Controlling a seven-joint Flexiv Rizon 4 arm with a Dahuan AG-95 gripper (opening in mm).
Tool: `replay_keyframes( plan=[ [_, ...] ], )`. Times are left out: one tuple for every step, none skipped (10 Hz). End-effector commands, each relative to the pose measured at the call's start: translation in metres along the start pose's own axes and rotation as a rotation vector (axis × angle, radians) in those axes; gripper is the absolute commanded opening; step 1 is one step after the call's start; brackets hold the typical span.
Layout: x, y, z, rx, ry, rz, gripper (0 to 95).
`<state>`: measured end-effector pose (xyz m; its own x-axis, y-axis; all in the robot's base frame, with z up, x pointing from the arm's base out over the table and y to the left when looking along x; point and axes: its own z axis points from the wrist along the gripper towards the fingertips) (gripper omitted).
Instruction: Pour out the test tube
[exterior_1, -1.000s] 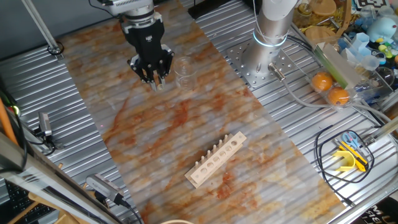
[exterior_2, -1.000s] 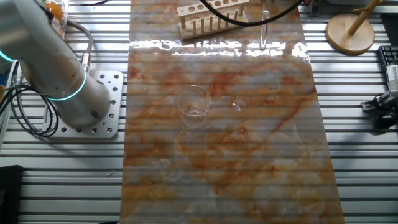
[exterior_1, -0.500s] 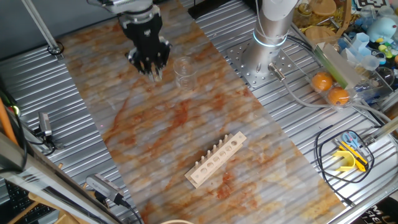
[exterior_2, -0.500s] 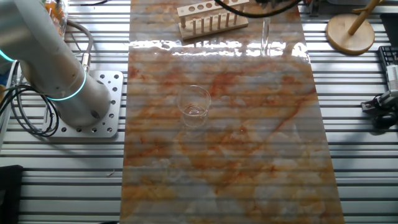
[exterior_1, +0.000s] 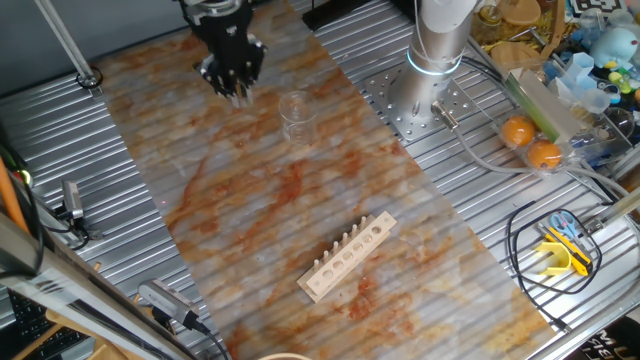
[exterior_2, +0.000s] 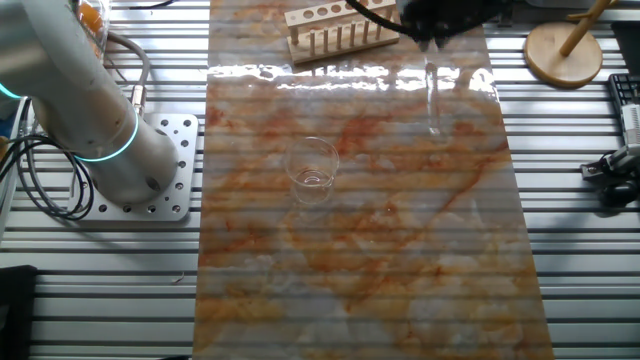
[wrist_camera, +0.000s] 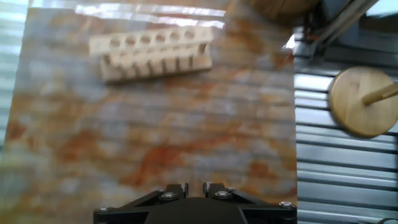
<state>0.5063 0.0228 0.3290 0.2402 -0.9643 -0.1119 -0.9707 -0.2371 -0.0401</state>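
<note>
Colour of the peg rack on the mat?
Pale, unpainted wooden rack; clearest in one fixed view.

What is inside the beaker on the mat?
The beaker looks empty, only its glass base showing. The test tube hangs apart, held in the pincer; its contents cannot be made out.

Robotics lab bench: a ribbed aluminium table (exterior_1: 480, 200) is covered by a marbled mat (exterior_1: 300, 200), with the arm base (exterior_1: 425, 95) bolted on. Loose cables (exterior_1: 530, 240), a glass beaker (exterior_2: 312, 170) and a wooden tube rack (exterior_1: 348, 257) are seen.
</note>
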Motion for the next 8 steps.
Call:
replay_keyframes(
  plan=[
    [0.019, 0.008, -0.001, -0.009, 0.054, -0.089, 0.0],
    [0.024, 0.012, -0.002, -0.010, 0.076, -0.120, 0.0],
    [0.028, 0.016, -0.003, -0.011, 0.088, -0.145, 0.0],
    [0.034, 0.021, -0.003, -0.014, 0.103, -0.180, 0.0],
    [0.035, 0.022, -0.003, -0.015, 0.106, -0.200, 0.0],
    [0.037, 0.025, -0.002, -0.016, 0.111, -0.244, 0.0],
    [0.038, 0.026, -0.001, -0.017, 0.115, -0.276, 0.0],
    [0.041, 0.025, 0.000, -0.019, 0.119, -0.303, 0.0]
  ],
)
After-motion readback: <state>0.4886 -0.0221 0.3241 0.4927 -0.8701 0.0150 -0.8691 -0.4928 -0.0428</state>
